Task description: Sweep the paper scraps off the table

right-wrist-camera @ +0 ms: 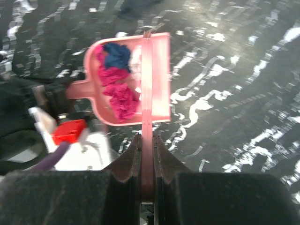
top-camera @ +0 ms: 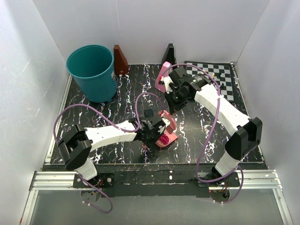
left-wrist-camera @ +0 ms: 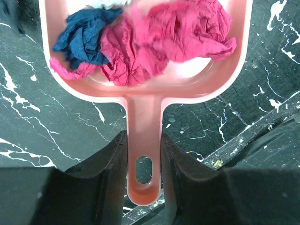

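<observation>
Paper scraps held in the pink dustpan, teal bin well apart.
Top: the pan is held by the left gripper near the front edge of the table. Left wrist: its handle is clamped between the jaws; the loosely heaped wads could be spilled by a tilt. Right wrist: the right gripper is closed on a pink sweeper.

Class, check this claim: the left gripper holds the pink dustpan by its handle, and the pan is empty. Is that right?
Not quite. The left gripper does hold the pink dustpan by its handle, but the pan is not empty: magenta and dark blue paper scraps lie in it, as the left wrist view shows.
</observation>
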Controlling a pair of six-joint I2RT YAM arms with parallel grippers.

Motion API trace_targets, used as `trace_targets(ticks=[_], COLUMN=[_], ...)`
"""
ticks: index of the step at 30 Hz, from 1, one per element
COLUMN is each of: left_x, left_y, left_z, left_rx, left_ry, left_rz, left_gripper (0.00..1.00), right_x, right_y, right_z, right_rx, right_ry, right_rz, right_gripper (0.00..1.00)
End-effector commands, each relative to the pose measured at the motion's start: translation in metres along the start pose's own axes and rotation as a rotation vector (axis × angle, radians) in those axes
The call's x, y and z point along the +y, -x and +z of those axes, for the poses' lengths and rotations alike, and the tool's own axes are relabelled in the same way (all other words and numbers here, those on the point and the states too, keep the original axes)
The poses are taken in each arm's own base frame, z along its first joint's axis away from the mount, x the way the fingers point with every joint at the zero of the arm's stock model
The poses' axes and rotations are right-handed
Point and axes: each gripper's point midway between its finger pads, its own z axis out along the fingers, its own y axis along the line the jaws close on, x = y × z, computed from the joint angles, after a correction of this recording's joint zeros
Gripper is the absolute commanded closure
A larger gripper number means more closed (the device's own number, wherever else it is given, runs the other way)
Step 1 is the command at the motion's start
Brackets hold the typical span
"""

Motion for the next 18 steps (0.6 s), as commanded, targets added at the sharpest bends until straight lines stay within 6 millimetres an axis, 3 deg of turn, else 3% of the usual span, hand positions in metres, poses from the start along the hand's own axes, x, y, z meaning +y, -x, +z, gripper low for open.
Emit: trace_targets(ticks=[1,8,13,18], left_x=[0.000,-0.003,-0.004,-0.003], left_y=[0.020,0.010,0.008,0.010], left_z=[-0.008,-0.006,-0.007,-0.014], left_rx=[-0.062,-0.046,-0.043,-0.070], left_ry=[-0.007,-0.017,-0.018,-0.014], left_rz=[-0.015,-0.058,-0.100,-0.166], left_gripper=[1.00,1.00,1.00,1.00], right_x=[-0.051,-0.109,-0.128,-0.137], right_y=[0.009,0.036,0.047,0.042], right_z=[-0.029,-0.052,-0.017,-0.008], right_rx=[-0.043,-0.123,-0.072,-0.015], right_ry=[-0.304,-0.652,-0.683,-0.729], right_rz=[0.058,0.081,-0.082,-0.039], right_gripper=[0.99,0.99,0.99,0.99])
